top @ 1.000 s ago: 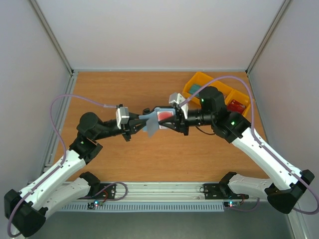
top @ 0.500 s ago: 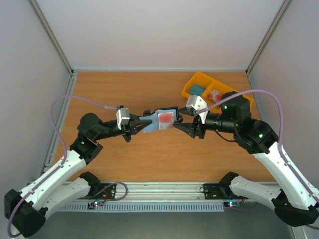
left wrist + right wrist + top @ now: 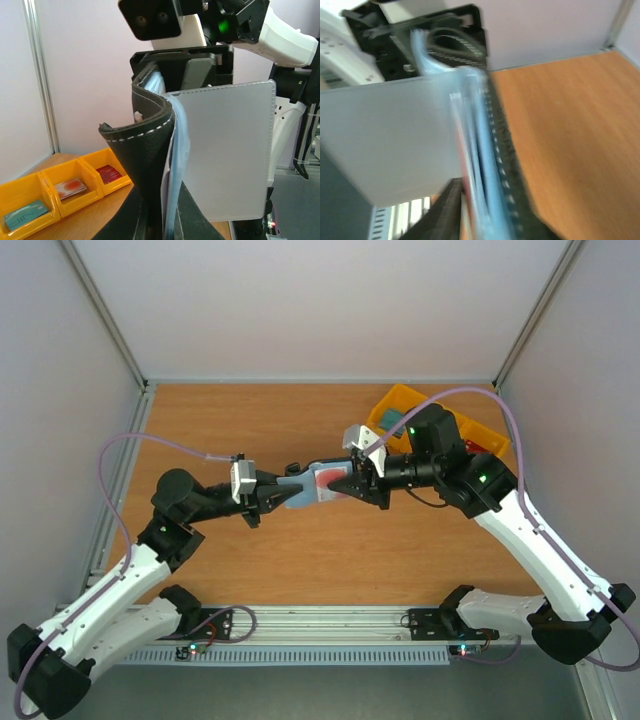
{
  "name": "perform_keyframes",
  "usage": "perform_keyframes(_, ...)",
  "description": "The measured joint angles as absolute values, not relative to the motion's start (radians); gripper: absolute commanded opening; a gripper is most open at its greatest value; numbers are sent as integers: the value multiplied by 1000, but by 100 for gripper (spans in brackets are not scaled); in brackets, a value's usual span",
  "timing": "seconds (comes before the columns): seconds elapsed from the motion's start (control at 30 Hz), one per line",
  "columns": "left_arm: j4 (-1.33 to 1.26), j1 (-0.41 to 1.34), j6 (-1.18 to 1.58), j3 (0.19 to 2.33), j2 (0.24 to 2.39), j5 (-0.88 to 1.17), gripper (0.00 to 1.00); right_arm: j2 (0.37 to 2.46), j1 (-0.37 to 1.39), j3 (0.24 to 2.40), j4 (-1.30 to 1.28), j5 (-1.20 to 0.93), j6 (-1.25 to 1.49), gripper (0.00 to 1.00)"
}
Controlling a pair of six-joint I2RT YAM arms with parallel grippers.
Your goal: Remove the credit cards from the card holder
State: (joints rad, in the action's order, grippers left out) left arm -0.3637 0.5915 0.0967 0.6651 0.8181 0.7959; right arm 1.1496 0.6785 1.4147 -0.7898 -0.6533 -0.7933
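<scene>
**A:** Top view?
**B:** The left gripper is clamped on one end of the card holder, which is held off the table. 1 red card shows inside. The right gripper straddles the other end.
**A:** Left wrist?
**B:** The holder stands upright between the fingers. A yellow tray with 3 compartments lies beyond.
**A:** Right wrist?
**B:** It's blurred, with the holder edge-on. I cannot tell whether those jaws pinch anything.

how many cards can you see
4: a teal plastic card, a pale-and-red card and a dark red card, one per yellow tray compartment, plus a red card in the grey-blue wallet; more may hide inside.
</scene>
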Motion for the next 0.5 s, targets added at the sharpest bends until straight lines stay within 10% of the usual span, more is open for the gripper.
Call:
perform_keyframes(0.17, -366, 591, 97, 654, 811, 779, 6, 1166, 678, 1417, -807, -741, -773, 1)
perform_keyframes(0.27, -364, 591, 96, 649, 804, 749, 51, 1166, 666, 1416, -800, -718, -751, 1)
perform_keyframes(0.33, -364, 591, 86, 641, 794, 709, 64, 1166, 644, 1411, -794, -688, -722, 1)
perform_keyframes(0.5, -358, 591, 56, 622, 772, 630, 62, 1203, 573, 1426, -831, -392, -595, 1)
